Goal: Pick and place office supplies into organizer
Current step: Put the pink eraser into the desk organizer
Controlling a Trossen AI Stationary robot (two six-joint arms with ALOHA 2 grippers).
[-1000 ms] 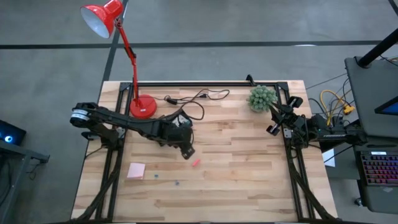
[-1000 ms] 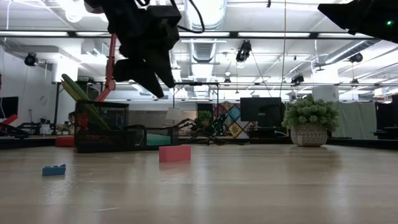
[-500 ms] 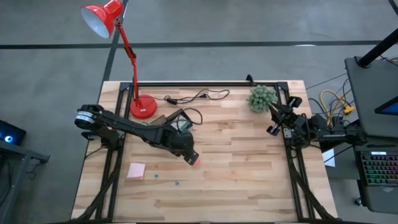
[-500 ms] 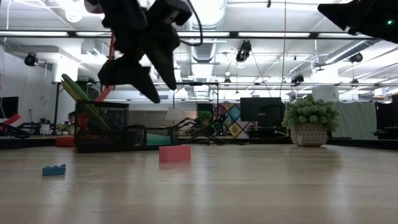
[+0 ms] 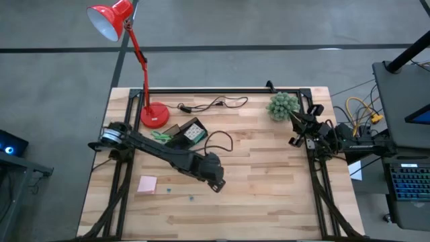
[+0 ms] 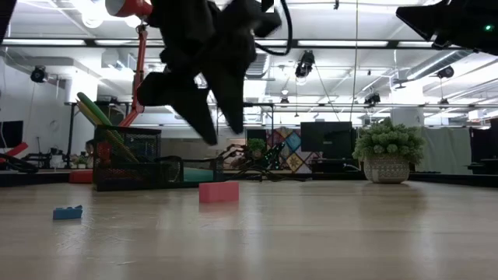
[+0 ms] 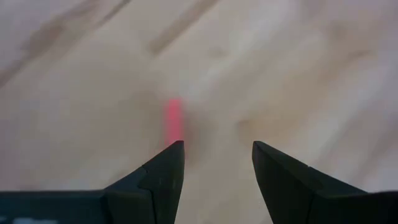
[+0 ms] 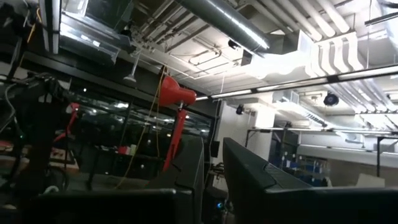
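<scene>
My left gripper (image 5: 216, 183) hangs open above the table's middle, pointing steeply down. Its fingers (image 6: 224, 134) stand clear of the wood. A small red piece (image 7: 175, 121) lies flat on the table just ahead of one finger; it also shows in the low view (image 6: 219, 191). The gripper hides it in the high view. The black organizer (image 5: 176, 129) stands beside the lamp base, holding green-handled scissors (image 5: 160, 136) and a white green-dotted block (image 5: 195, 132). The scissors' handles stick up out of it. My right gripper (image 8: 213, 168) waits at the right edge, tilted up, its fingers a narrow gap apart.
A pink sticky-note pad (image 5: 147, 184) and tiny pieces (image 5: 168, 189) lie near the left front, a blue one (image 6: 68, 212) among them. The red lamp base (image 5: 154, 115), a black cable (image 5: 211, 103) and a green plant ball (image 5: 283, 105) stand along the far edge.
My left gripper has swung from beside the organizer toward the table's near edge and right, sinking a little and rolling about its own line, until it hangs over the red piece. Its fingers have stayed open. The organizer now shows uncovered in the high view.
</scene>
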